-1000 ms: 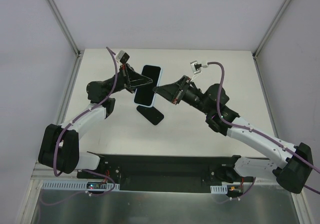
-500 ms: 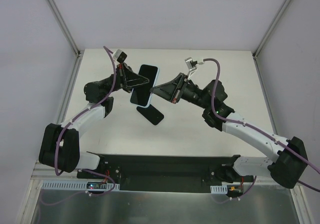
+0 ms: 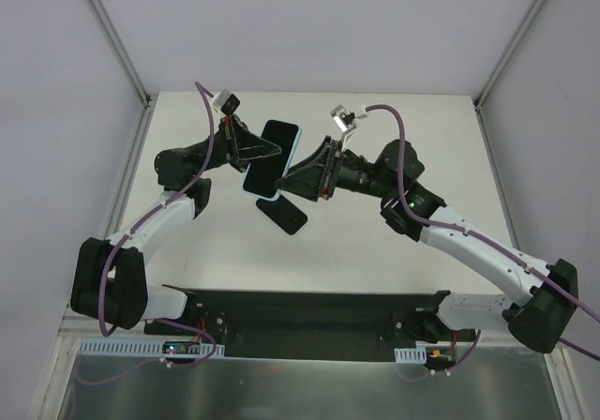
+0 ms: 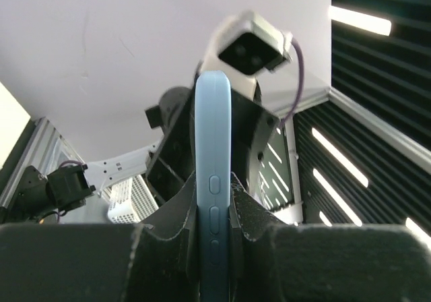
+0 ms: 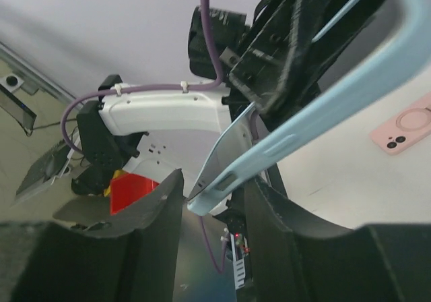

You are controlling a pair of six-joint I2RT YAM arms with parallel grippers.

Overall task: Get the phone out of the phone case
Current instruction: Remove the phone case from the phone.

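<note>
The phone in its light blue case (image 3: pixel 273 157) is held up above the table, screen toward the top camera. My left gripper (image 3: pixel 253 154) is shut on the phone's front and back faces; in the left wrist view the blue case edge with its buttons (image 4: pixel 212 147) stands clamped between the pads of the left gripper (image 4: pixel 214 214). My right gripper (image 3: pixel 287 178) is open at the case's lower corner. In the right wrist view the right gripper (image 5: pixel 214 194) straddles that corner of the case (image 5: pixel 303 123), where a silver phone edge (image 5: pixel 229 147) shows apart from the case.
A pink phone case with a ring (image 5: pixel 404 130) lies on the white table (image 3: pixel 375 242). A dark phone-shaped patch (image 3: pixel 283 216) lies on the table under the held phone; I cannot tell whether it is an object or a shadow.
My right gripper has moved left and closed in on the phone's lower corner, now straddling it. The left gripper and phone shifted slightly left.
</note>
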